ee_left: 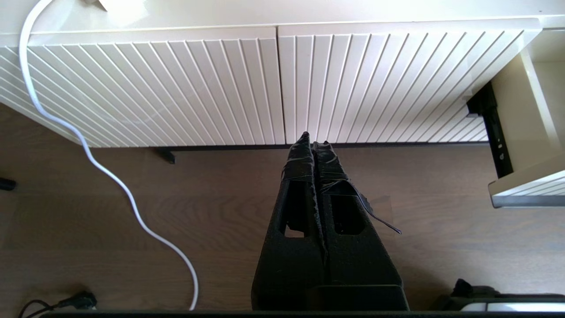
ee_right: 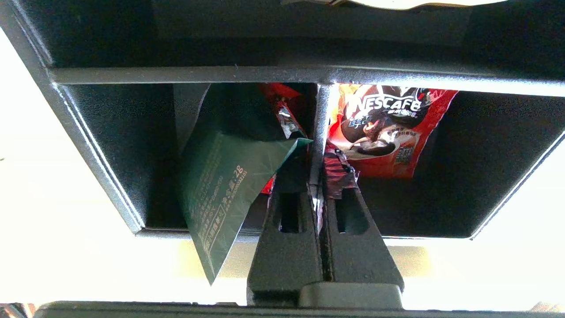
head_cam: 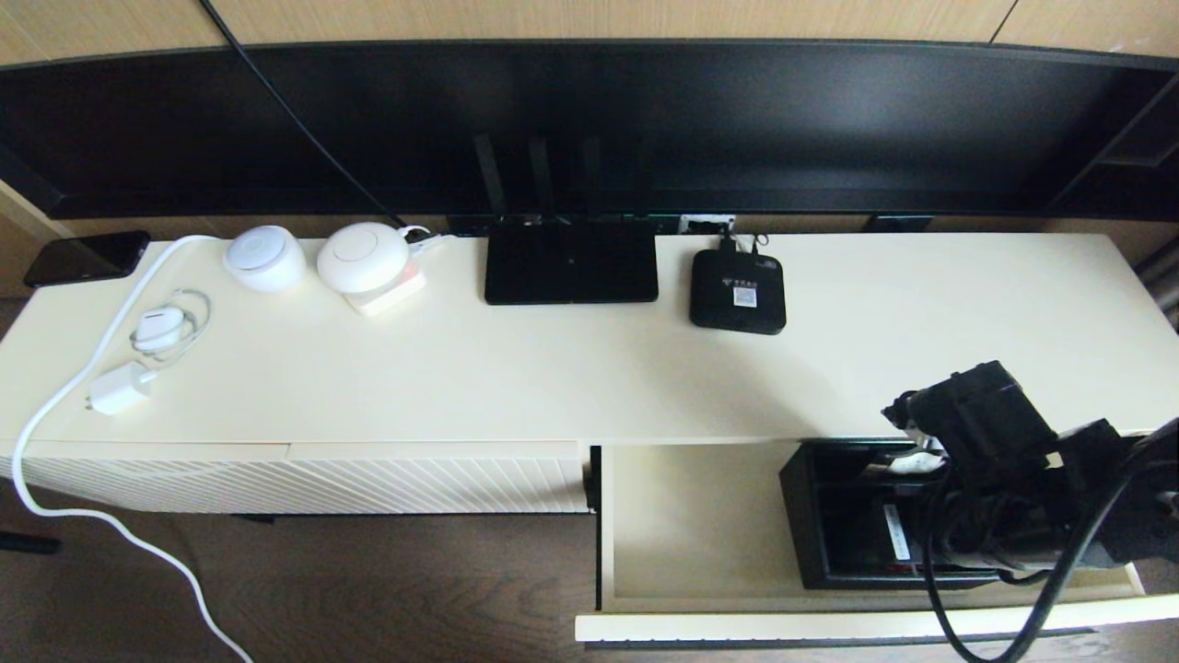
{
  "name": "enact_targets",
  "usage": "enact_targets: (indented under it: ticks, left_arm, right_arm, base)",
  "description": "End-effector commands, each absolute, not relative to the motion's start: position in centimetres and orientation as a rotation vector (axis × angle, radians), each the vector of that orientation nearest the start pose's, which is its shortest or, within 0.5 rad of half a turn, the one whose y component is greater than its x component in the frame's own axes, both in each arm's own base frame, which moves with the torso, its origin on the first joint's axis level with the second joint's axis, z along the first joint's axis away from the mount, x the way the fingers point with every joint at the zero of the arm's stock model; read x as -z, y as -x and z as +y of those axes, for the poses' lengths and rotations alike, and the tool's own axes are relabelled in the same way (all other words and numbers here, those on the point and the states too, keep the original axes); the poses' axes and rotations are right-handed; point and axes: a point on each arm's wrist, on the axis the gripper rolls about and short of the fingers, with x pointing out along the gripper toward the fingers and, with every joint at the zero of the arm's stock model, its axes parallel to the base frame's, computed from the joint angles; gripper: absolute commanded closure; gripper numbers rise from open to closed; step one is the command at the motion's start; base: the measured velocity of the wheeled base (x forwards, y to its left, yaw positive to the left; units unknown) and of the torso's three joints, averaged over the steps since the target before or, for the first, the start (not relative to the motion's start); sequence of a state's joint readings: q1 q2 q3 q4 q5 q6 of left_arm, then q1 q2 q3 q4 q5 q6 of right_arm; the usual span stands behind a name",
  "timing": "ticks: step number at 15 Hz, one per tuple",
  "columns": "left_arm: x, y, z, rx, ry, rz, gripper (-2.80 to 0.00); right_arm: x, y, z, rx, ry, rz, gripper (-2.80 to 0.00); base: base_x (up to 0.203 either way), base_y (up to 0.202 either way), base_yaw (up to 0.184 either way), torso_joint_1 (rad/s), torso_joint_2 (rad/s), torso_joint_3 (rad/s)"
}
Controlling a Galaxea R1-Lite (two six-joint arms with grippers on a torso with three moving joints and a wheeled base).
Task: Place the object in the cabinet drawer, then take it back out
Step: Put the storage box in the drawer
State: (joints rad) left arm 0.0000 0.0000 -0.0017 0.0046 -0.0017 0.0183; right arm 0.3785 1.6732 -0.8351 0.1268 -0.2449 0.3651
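The object, a black organizer box with dividers, is inside the pulled-out cabinet drawer, toward its right side. In the right wrist view the box holds red packets and a green packet. My right gripper reaches down into it, shut on the box's thin middle divider, one finger on each side. The right arm covers the box's right half in the head view. My left gripper is shut and empty, low over the floor before the closed ribbed panel.
On the cabinet top sit a flat black router, a small black box, two white round devices, a charger and a white cable. A TV runs along the back. The drawer's left half is bare.
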Motion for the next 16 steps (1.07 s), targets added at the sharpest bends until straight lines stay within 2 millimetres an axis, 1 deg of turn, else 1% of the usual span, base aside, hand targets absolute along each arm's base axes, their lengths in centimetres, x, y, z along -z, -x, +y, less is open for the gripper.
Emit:
enact_targets:
  ticks: [1, 6, 10, 16]
  left_arm:
    - [-7.5, 2.3, 0.0, 0.002, -0.018, 0.005, 0.00]
    - [-7.5, 2.3, 0.0, 0.002, -0.018, 0.005, 0.00]
    - [-7.6, 2.3, 0.0, 0.002, -0.018, 0.004, 0.00]
    - [-7.5, 2.3, 0.0, 0.002, -0.018, 0.003, 0.00]
  right_arm:
    - [-12.5, -25.0, 9.4, 0.052, -0.030, 0.953, 0.00]
    - [-11.1, -25.8, 9.4, 0.067, -0.025, 0.978, 0.00]
    - [-9.9, -26.6, 9.7, 0.068, -0.022, 0.985, 0.00]
    - [-9.2, -27.4, 9.8, 0.073, -0.029, 0.970, 0.00]
  base:
    - [0.000, 0.000, 0.000, 0.000, 0.00, 0.000]
    - [0.000, 0.000, 0.000, 0.000, 0.00, 0.000]
    - [0.000, 0.000, 0.000, 0.000, 0.00, 0.000]
    - [0.000, 0.000, 0.000, 0.000, 0.00, 0.000]
